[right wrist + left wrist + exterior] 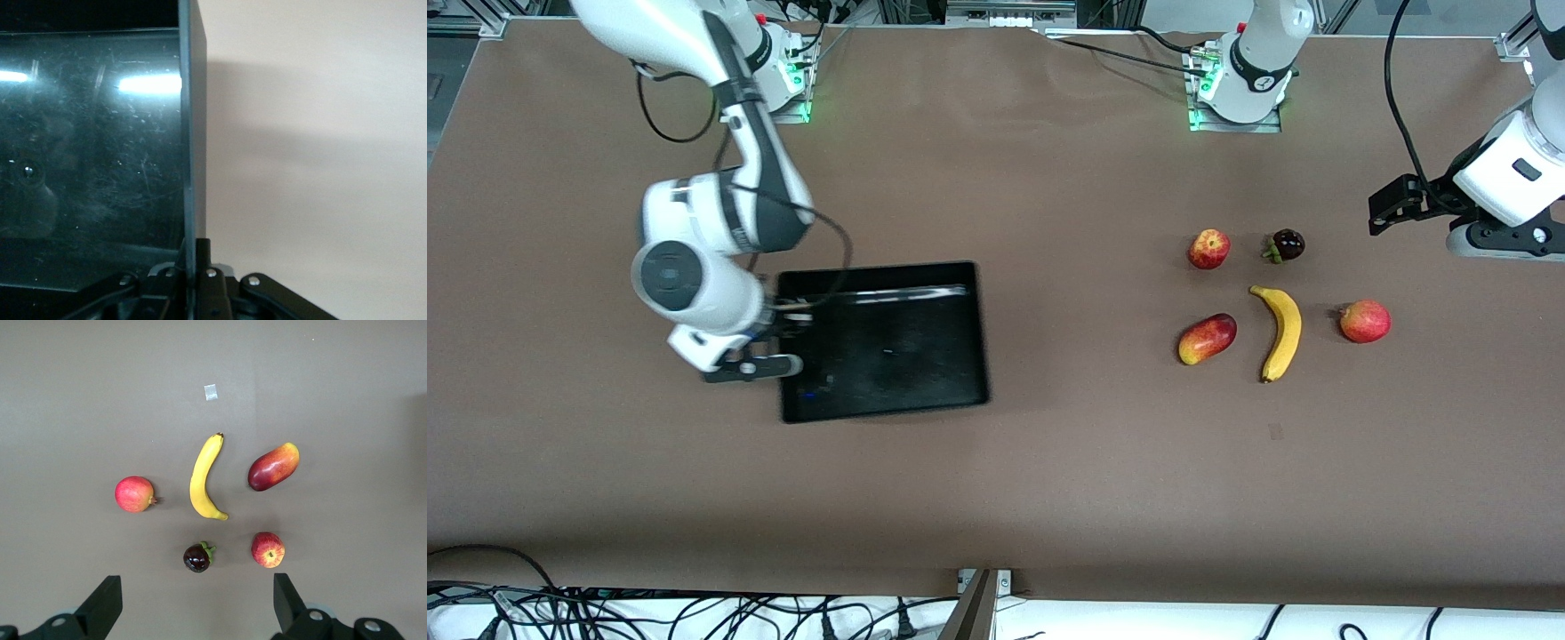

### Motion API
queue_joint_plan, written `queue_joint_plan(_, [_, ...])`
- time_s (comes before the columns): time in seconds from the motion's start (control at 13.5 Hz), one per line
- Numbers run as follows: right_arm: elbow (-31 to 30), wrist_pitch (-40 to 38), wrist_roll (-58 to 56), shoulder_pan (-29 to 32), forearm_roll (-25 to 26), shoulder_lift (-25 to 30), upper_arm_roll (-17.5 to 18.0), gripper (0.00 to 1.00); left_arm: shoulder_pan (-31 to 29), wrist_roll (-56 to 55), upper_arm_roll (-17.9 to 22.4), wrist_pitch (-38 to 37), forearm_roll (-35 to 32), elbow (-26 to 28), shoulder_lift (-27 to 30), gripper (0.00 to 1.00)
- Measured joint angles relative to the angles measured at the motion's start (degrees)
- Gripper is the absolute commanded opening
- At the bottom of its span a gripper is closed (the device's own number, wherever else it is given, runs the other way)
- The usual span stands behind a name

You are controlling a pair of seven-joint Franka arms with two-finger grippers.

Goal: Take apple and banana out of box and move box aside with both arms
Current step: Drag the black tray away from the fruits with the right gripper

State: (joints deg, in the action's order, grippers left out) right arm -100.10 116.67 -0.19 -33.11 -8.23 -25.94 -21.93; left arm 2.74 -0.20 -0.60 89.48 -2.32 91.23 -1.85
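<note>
Right gripper (775, 331) clamps the box (889, 356) wall; left gripper (193, 610), fingers apart, hovers by banana (1280, 331), apple, pomegranate (1208, 249).

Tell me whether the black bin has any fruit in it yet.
Empty. The black bin shows only its bare glossy floor; the right gripper is shut on its wall.

The box (885, 342) sits toward the right arm's end of the table; banana (1280, 332) lies between mango (1207, 339) and a pomegranate (1365, 321), with mangosteen (1287, 244) farther back
</note>
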Motion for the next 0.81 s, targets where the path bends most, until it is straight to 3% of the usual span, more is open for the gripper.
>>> queue_joint_plan(0.22, [-11.98, 8.82, -12.22, 0.23, -0.77, 3.25, -8.63, 0.00, 0.00, 0.00, -0.01, -0.02, 0.00, 0.00, 0.00, 1.00])
queue_joint_plan(0.37, [-17.16, 11.74, -20.11, 1.05, -4.14, 4.09, -13.00, 0.00, 0.00, 0.00, -0.01, -0.05, 0.00, 0.00, 0.00, 1.00])
queue_joint_plan(0.81, [-19.90, 14.50, -27.60, 9.84, -8.82, 3.51, -14.24, 0.00, 0.02, -0.06, -0.48, -0.54, 0.00, 0.00, 0.00, 1.00])
